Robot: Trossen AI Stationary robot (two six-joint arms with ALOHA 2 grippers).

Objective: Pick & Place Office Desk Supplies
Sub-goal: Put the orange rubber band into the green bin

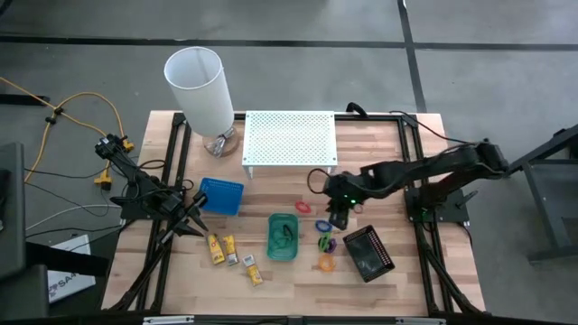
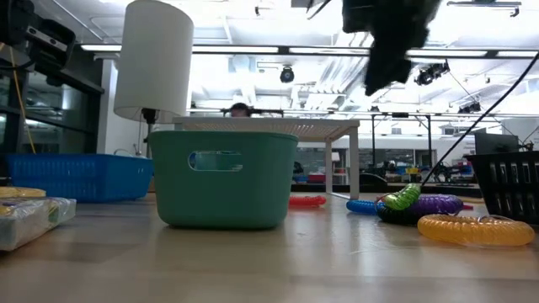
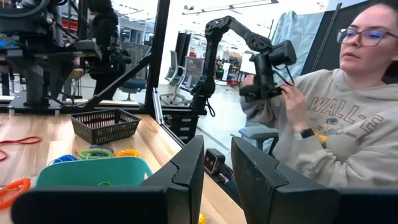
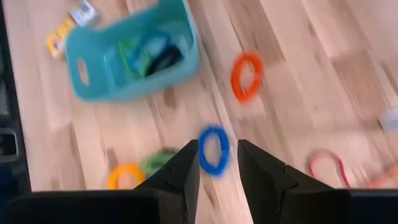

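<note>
High view: right gripper point(image 1: 338, 219) above table, green tray point(image 1: 283, 236) to its left, black tray point(image 1: 368, 253) to its right, rings just below it; left gripper point(image 1: 194, 223) idle beside blue tray point(image 1: 221, 195)

Low view: right gripper raised clear of rings

Right wrist: fingers point(image 4: 186, 169) parted, holding nothing; blue ring point(image 4: 214, 151) on table between tips, orange ring point(image 4: 247, 76) beyond

Left wrist: fingers slightly apart, empty

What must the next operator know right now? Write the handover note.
Right gripper: open, empty, hovering over the blue ring.
Left gripper: open, empty, parked by the blue tray.
Done: a few rings lie in the green tray.
Left: other rings loose on the table near the black basket; yellow packets on the green tray's other side.
</note>
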